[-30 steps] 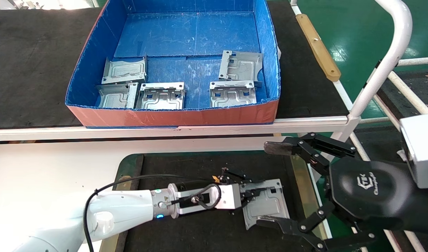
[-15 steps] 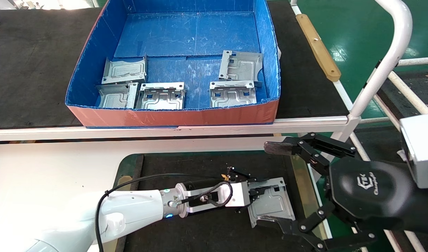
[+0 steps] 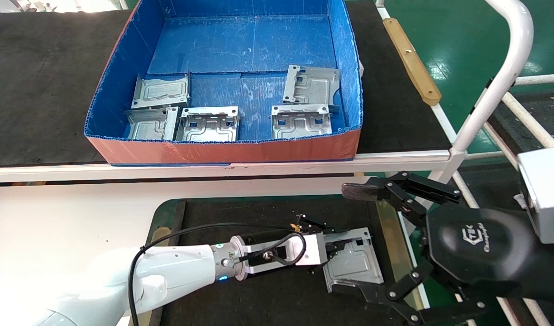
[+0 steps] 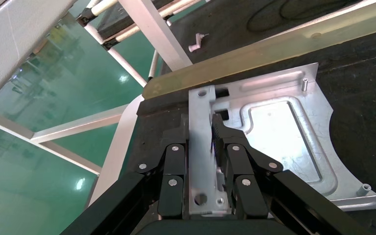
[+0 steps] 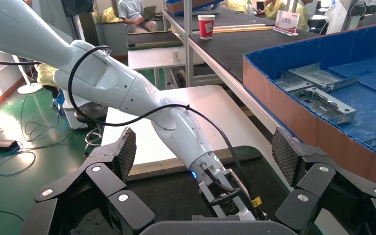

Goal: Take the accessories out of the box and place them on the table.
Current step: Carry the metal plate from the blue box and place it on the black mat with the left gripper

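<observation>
My left gripper (image 3: 338, 246) is shut on the upturned edge of one silver-grey accessory plate (image 3: 355, 263), low at the right part of the table's dark mat (image 3: 259, 217). I cannot tell whether the plate touches the mat. In the left wrist view the gripper (image 4: 200, 122) clamps the plate's (image 4: 274, 132) tabbed edge. My right gripper (image 3: 351, 239) is wide open and empty at the table's right edge, its fingers either side of that plate. It also shows in the right wrist view (image 5: 206, 149). Several more plates (image 3: 208, 123) lie in the box (image 3: 222, 151).
The box stands on a black-topped bench (image 3: 32, 90) with a white front rail (image 3: 168, 171). A brass strip (image 3: 394, 244) edges the mat on the right. A white tubular frame (image 3: 508, 68) rises at the right, above a green floor. The table's white top (image 3: 69, 217) lies to the left.
My left gripper has moved a little to the right with the plate in it, nearer the brass strip. The right gripper has not moved.
</observation>
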Available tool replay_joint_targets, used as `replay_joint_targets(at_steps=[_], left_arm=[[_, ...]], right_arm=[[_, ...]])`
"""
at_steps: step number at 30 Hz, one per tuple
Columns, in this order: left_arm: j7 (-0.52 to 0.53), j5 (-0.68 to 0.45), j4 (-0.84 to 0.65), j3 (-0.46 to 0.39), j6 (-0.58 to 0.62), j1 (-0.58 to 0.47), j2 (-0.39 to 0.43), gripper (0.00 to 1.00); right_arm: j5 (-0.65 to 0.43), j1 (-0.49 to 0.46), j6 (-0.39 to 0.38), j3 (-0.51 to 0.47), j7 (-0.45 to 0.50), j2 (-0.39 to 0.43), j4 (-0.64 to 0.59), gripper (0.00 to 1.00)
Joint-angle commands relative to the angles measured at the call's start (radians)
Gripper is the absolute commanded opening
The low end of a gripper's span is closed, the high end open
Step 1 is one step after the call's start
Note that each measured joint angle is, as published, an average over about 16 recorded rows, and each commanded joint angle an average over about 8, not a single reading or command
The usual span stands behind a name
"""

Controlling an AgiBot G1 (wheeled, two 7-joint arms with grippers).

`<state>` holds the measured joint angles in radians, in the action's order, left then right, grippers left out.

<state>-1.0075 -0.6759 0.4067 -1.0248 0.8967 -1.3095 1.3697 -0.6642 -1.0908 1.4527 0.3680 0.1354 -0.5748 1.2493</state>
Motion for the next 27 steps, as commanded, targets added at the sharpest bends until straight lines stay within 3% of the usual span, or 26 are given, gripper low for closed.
replay_joint_targets(at_steps=[1, 15, 27], left_arm=[[0.0, -0.001, -0.001, 0.002, 0.002, 0.0, 0.0, 1.0], [0.023, -0.008, 0.012, 0.025, 0.023, 0.004, -0.017, 1.0], [0.241, -0.016, 0.173, 0.159, 0.13, 0.047, -0.154, 1.0]], right_arm=[[0.0, 0.0, 0.0, 0.0, 0.0, 0.0, 0.0, 1.0], [0.0, 0.0, 0.0, 0.0, 0.0, 0.0, 0.0, 1.0], [0.0, 0.0, 0.0, 0.0, 0.0, 0.0, 0.0, 1.0]])
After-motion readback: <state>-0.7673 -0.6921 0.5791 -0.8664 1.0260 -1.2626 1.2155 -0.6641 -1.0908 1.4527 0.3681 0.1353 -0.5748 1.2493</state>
